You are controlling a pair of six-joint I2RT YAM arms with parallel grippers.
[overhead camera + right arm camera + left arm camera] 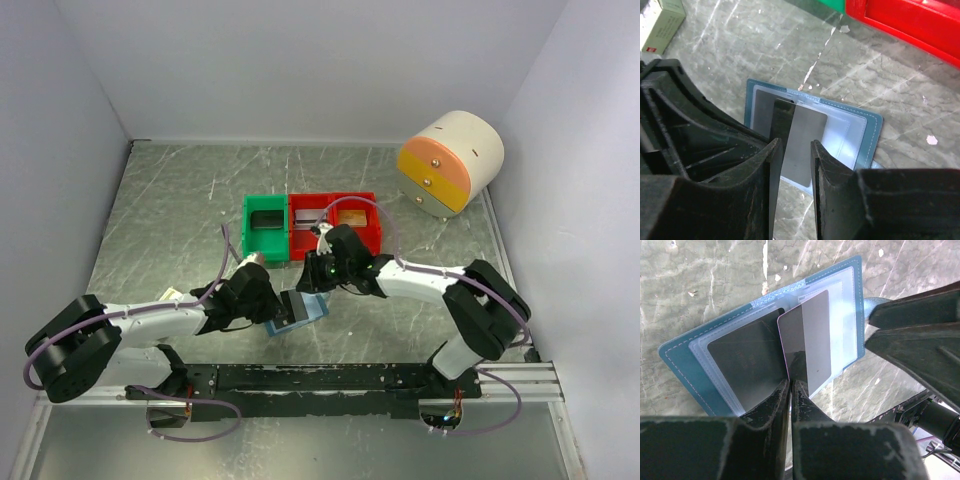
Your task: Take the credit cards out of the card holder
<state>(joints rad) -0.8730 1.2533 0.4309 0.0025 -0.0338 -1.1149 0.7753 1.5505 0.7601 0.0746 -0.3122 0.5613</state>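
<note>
The left hand (791, 386) is pressed together on the lower edge of a grey card (812, 340) that is partly clear of the open card holder (682, 360), low and central on the tabletop (170, 200). A dark card (745, 365) sits pocketed. The right hand (794, 150) hovers, fingers spread. If the holder isn't pinned, a pull may drag it, or the thin-edge grip may slip. The tabletop is scratched grey, the walls plain white.

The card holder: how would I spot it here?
Find the row of green and red plastic bins mid-table; just nearer than them lies a small slate-blue folding wallet, open. Unlike the deep bins, it is flat, with a grey plastic card sticking out.
</note>
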